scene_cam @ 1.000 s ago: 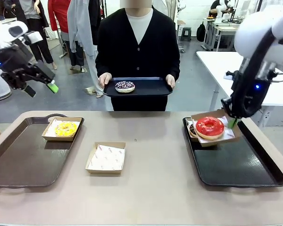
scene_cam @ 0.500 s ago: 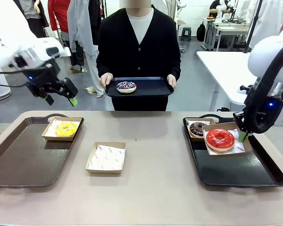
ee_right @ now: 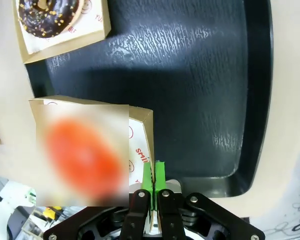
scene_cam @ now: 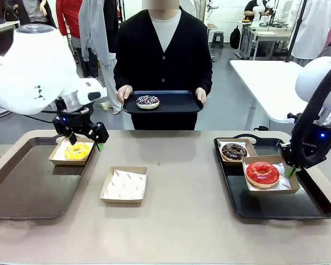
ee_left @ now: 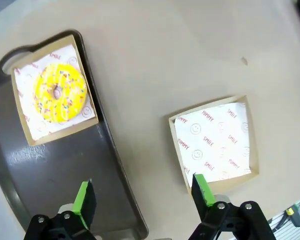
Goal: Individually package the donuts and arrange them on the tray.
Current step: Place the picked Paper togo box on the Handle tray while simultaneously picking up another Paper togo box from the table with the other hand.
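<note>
The worktop (scene_cam: 176, 232) is carrying two trays and one loose box. A person (scene_cam: 163, 49) is standing at the far side and holding a third, dark tray (scene_cam: 179, 106) level with both hands. The white-purple donut (scene_cam: 148, 101) is lying on the left part of that held tray.

The brown tray (scene_cam: 22, 193) is lying at the left end of the worktop. The black tray (scene_cam: 276, 208) is lying at the right end.

The left tool (scene_cam: 85, 143) is hovering over the far right corner of the brown tray. Its jaws are standing wide apart and are gripping nothing. In the left wrist view, the tray's right rim is passing between the two green pads (ee_left: 84, 197).

The right tool (scene_cam: 289, 172) is reaching down at the right side of the black tray. Its jaws are pressing together on the right wall of the red donut's box (scene_cam: 276, 189).

The empty box (scene_cam: 124, 185), lined with printed paper, is sitting on the bare worktop just right of the brown tray. The yellow donut's box (scene_cam: 56, 159) is sitting in the far right corner of the brown tray. The chocolate donut's box (scene_cam: 247, 148) is sitting in the far left corner of the black tray. The red donut's box is hanging in the right tool's grip just near and right of it, above the tray.

The red donut (scene_cam: 262, 173), the yellow donut (scene_cam: 77, 150) and the chocolate donut (scene_cam: 234, 150) are each lying flat in their own boxes.
</note>
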`<state>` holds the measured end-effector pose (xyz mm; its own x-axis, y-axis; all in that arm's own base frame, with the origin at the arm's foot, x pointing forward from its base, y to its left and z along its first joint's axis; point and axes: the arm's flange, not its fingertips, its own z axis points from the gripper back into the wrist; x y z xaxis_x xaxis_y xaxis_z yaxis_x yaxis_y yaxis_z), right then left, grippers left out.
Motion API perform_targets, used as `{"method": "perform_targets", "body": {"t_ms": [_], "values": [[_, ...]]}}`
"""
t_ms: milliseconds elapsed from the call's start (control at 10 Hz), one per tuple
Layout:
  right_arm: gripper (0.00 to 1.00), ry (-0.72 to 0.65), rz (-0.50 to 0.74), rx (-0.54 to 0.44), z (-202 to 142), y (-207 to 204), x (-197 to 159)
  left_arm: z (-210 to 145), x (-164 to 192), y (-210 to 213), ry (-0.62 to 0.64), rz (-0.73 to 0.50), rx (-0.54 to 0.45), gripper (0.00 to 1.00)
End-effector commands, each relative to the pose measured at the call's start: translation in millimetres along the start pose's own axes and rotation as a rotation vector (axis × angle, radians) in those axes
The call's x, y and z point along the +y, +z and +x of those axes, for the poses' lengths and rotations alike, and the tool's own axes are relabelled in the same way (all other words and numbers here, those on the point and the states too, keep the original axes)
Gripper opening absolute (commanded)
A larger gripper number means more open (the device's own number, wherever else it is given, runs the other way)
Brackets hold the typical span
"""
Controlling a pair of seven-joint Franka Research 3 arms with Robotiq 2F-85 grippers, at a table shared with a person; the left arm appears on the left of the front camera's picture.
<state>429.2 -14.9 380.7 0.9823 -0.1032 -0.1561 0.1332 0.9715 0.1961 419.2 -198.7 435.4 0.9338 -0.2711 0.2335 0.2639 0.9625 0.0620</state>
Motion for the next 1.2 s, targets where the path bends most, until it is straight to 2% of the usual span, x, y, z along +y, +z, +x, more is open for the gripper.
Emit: {"method": "perform_targets", "body": {"t_ms": [0, 400, 600, 800, 1100], "values": [[0.02, 0.010, -0.017, -0.007, -1, 6, 6, -5, -18, -14, 0.039, -0.005, 0.079, 1.00], [0.02, 0.010, -0.017, -0.007, -1, 6, 6, -18, -44, -48, 0.121, -0.131, 0.126, 1.00], [0.02, 0.010, -0.017, -0.007, -1, 6, 6, -22, -48, -58, 0.141, -0.148, 0.134, 1.00], [0.02, 0.010, -0.017, -0.007, -1, 6, 6, -26, -49, -69, 0.135, -0.113, 0.129, 1.00], [0.02, 0.010, -0.017, -0.007, -1, 6, 6, -21, -46, -63, 0.111, -0.137, 0.154, 1.00]]}}
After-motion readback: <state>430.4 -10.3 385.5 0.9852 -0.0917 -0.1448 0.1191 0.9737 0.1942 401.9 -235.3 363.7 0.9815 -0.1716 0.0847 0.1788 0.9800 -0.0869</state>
